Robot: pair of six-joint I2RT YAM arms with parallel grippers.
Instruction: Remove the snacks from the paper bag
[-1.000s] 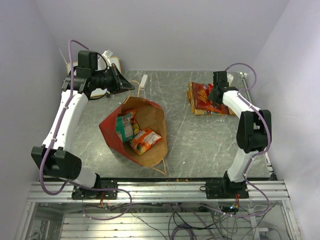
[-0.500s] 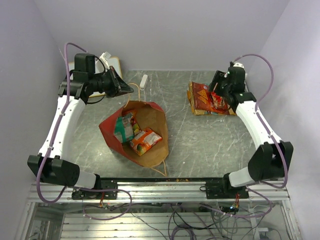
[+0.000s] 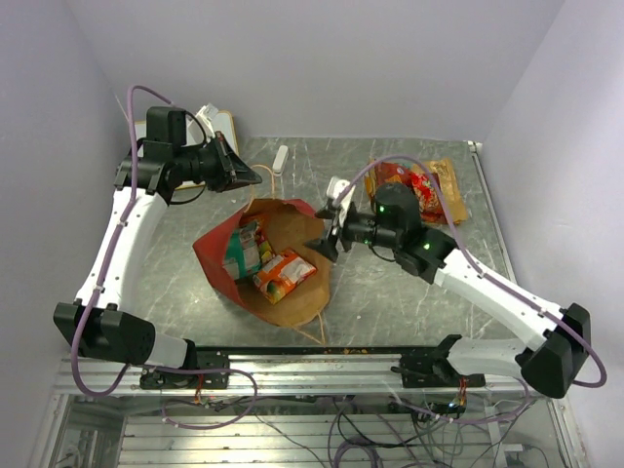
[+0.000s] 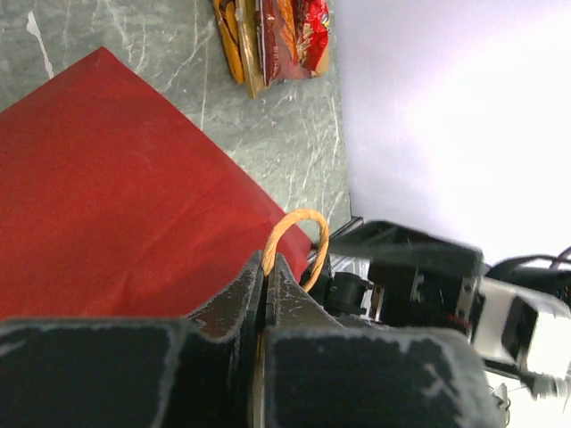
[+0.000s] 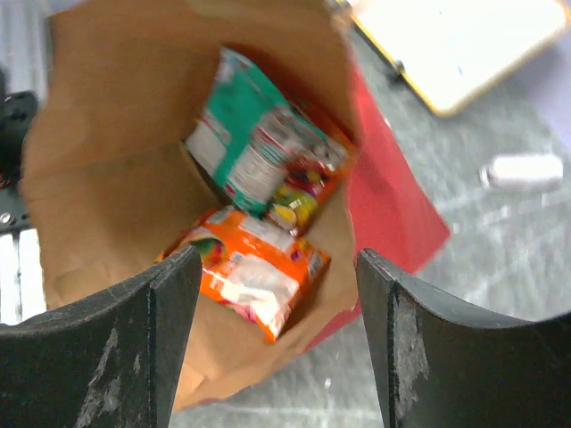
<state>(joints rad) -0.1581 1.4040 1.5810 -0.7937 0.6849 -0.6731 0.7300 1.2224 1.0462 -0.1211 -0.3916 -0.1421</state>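
Note:
The paper bag [image 3: 210, 252], red outside and brown inside, lies mid-table with its mouth facing right and up. My left gripper [image 3: 255, 175] is shut on its tan cord handle [image 4: 299, 218] and holds the mouth open beside the red side of the paper bag [image 4: 116, 196]. Inside lie a teal snack packet [image 3: 244, 249] and an orange snack packet [image 3: 283, 273]. My right gripper [image 3: 327, 239] hangs open at the bag's mouth. Its wrist view looks in at the orange packet [image 5: 254, 276] and the teal packet [image 5: 254, 143], and nothing is between its jaws. More snacks [image 3: 419, 190] lie piled at the back right.
A whiteboard [image 3: 219, 122] rests at the back left corner, with a small white object [image 3: 280, 158] near it. The metal rail [image 3: 312, 370] with both arm bases runs along the near edge. Walls close in the table on the left, far and right sides.
My right arm has swung from the snack pile at the back right to the bag's mouth, and its jaws have opened. The left gripper kept its hold on the handle.

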